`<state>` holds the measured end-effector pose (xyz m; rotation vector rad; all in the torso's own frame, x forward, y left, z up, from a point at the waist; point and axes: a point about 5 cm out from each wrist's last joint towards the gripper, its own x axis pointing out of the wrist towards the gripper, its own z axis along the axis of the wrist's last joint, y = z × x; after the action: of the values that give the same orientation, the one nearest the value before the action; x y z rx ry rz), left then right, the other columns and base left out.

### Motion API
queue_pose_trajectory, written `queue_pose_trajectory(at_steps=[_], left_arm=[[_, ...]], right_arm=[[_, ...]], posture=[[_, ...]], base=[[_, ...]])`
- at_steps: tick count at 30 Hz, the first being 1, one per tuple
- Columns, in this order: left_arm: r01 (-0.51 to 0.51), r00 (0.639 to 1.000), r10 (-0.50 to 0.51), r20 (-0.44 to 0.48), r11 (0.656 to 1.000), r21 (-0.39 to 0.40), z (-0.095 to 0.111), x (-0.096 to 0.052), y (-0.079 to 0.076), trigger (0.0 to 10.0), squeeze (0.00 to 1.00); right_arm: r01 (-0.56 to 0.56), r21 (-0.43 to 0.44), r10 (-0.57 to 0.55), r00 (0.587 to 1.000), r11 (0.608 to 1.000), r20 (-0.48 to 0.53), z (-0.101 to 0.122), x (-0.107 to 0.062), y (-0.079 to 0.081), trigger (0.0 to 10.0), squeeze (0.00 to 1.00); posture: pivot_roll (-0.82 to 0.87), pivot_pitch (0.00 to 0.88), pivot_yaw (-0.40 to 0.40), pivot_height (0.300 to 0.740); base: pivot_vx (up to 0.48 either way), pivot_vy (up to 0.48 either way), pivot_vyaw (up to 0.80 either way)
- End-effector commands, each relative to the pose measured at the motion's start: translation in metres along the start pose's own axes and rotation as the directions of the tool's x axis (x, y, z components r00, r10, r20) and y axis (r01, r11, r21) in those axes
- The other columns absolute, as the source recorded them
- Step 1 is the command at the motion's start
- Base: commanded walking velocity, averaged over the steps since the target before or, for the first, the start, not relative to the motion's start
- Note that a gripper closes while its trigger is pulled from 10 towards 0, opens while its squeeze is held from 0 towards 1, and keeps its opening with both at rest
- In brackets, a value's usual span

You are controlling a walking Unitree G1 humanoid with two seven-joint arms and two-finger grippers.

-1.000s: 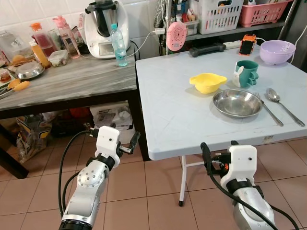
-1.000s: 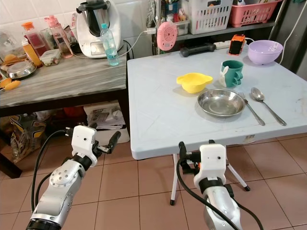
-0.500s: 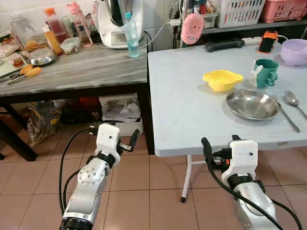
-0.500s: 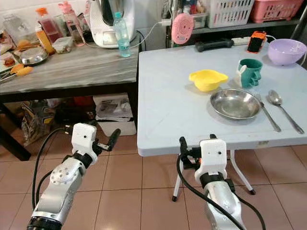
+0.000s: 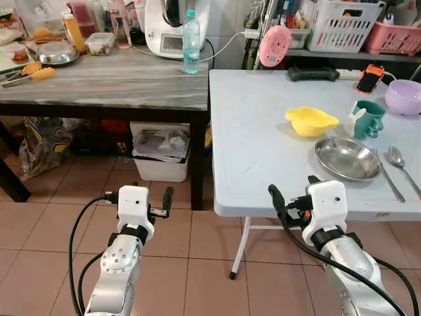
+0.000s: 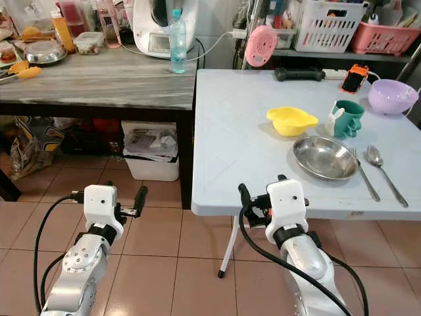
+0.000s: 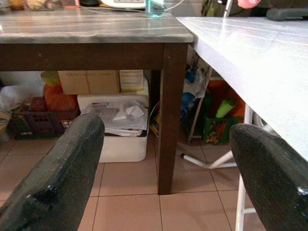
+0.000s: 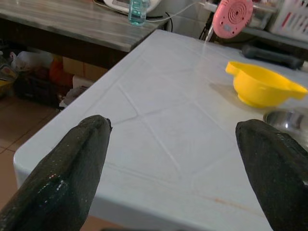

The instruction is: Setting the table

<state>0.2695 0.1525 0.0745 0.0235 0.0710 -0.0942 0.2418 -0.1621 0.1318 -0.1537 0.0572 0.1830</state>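
On the white folding table [image 5: 250,138] lie a steel plate [image 5: 346,158], a yellow bowl [image 5: 310,121], a green mug [image 5: 366,118], a fork [image 5: 387,172], a spoon [image 5: 399,160] and a purple bowl [image 5: 404,96], all toward its right side. My right gripper [image 8: 173,124] is open and empty at the table's near edge, above the top, facing the yellow bowl [image 8: 263,85]. My left gripper [image 7: 166,126] is open and empty, about level with the table top, left of the table's corner and facing under the dark side table [image 7: 96,33].
The dark wooden side table [image 5: 99,76] abuts the white table on the left and carries a water bottle [image 5: 191,43], a kitchen machine [image 5: 172,26] and jars. A white bin [image 5: 161,151] sits beneath it. A pink fan [image 5: 274,45], baskets and an orange phone [image 5: 370,77] stand at the back.
The whole picture has shifted, so the camera has moved; the tables now sit further right in view. Both grippers stay open and empty in front of me.
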Motion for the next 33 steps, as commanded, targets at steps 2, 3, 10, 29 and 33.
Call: queue_pose_trajectory(at_steps=[2,3,10,29,33], left_arm=[[-0.017,0.999,0.016,0.032,1.000,0.012,0.007,0.000,0.002,10.0,0.00],[-0.017,0.999,0.016,0.036,1.000,0.020,0.008,0.001,0.003,10.0,0.00],[0.023,0.998,-0.026,0.062,0.999,0.042,0.021,0.011,0.005,10.0,0.00],[0.100,0.994,-0.102,0.041,0.994,0.050,0.023,0.022,0.000,10.0,0.00],[0.104,0.993,-0.106,0.041,0.993,0.049,0.024,0.022,0.001,10.0,0.00]], right_arm=[[-0.015,0.004,0.015,1.000,1.000,-0.016,-0.001,0.002,0.001,10.0,0.00],[-0.013,0.004,0.013,1.000,1.000,-0.013,-0.001,0.002,0.002,10.0,0.00],[0.045,0.056,-0.045,0.999,0.997,-0.013,-0.005,-0.001,0.006,10.0,0.00],[0.114,0.072,-0.113,0.994,0.991,-0.011,-0.007,-0.007,0.007,10.0,0.00],[0.113,0.072,-0.113,0.994,0.991,-0.005,-0.006,-0.005,0.008,10.0,0.00]], posture=[[-0.12,0.000,-0.063,0.740],[-0.12,0.000,-0.055,0.740],[-0.13,0.000,0.009,0.740],[-0.16,0.000,0.070,0.740],[-0.16,0.000,0.071,0.740]], base=[[0.000,0.000,0.00],[0.000,0.000,0.00],[0.000,0.000,0.00],[0.000,-0.124,0.00],[0.000,-0.334,0.00]])
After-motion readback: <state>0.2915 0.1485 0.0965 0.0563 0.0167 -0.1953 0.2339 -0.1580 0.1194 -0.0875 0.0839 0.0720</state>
